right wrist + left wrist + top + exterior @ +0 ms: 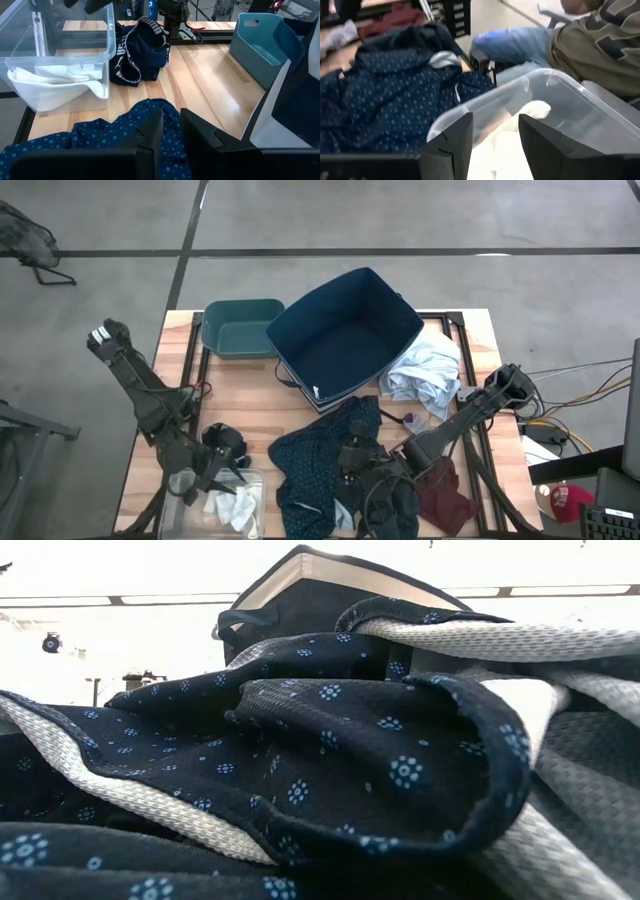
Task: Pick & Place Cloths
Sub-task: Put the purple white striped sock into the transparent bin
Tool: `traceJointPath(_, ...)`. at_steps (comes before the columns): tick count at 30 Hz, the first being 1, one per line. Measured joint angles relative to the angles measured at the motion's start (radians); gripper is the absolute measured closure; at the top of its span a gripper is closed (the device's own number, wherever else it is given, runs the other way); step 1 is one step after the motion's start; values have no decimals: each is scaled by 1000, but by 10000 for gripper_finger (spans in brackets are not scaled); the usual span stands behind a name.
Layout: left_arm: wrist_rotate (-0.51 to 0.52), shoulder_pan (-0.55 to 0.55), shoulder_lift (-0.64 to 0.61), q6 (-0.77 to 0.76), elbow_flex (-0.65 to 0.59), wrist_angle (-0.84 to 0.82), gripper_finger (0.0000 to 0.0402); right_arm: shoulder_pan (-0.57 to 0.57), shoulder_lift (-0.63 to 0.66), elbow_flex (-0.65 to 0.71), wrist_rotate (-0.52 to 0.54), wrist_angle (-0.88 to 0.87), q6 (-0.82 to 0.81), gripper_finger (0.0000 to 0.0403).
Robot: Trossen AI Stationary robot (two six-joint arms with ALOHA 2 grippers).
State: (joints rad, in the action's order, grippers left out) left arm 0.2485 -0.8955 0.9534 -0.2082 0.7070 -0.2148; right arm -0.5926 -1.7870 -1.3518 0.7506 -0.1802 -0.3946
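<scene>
The navy white-dotted shirt lies crumpled at the table's near middle and fills the low view. My right gripper is down on it, open over its cloth. My left gripper hangs open over a clear plastic bin at the near left, which holds white cloths. A black piece with a white-lettered band lies beside that bin. The pale blue-white shirt rests against the big navy box. The maroon piece and black pieces lie under the right arm. My right gripper holds its two fingers apart over a raised fold of the navy dotted shirt, coming in slanting from the table's right and above. The shirt lies slack on the table around the fingers.
A teal bin stands at the far left beside the navy box. Bare wood shows between the shirt, the black piece and the teal bin. A seated person is close to the table's near edge by the clear bin.
</scene>
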Motion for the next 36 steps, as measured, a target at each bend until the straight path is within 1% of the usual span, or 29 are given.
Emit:
traceJointPath(5,6,1,-47,14,-50,22,239,-1,0,27,0,-1,-54,371)
traceJointPath(9,8,2,-103,-28,-74,-9,239,-1,0,48,0,0,-86,386)
traceJointPath(11,31,2,-128,-35,-74,-47,239,-1,-1,54,-1,-2,-99,391)
traceJointPath(13,97,2,-148,-52,-74,-78,239,-1,-1,54,-1,-1,-100,393)
traceJointPath(18,324,2,-156,-29,-74,-89,239,-1,1,52,-1,-23,-108,394)
traceJointPath(19,349,2,-152,-23,-74,-90,239,-1,2,50,-2,-39,-123,394)
traceJointPath(21,365,5,-140,15,-81,-85,239,-1,10,47,-2,-99,-175,394)
traceJointPath(23,364,9,-134,60,-100,-60,239,-1,18,44,-3,-199,-262,394)
traceJointPath(25,356,19,-135,100,-125,11,239,-4,26,43,-4,-312,-377,394)
traceJointPath(27,326,40,-140,133,-153,84,239,-5,32,43,-13,-411,-490,394)
traceJointPath(31,243,114,-140,177,-198,180,239,-12,36,43,-38,-542,-630,394)
traceJointPath(36,86,229,-138,197,-237,286,239,-12,42,43,-158,-694,-765,394)
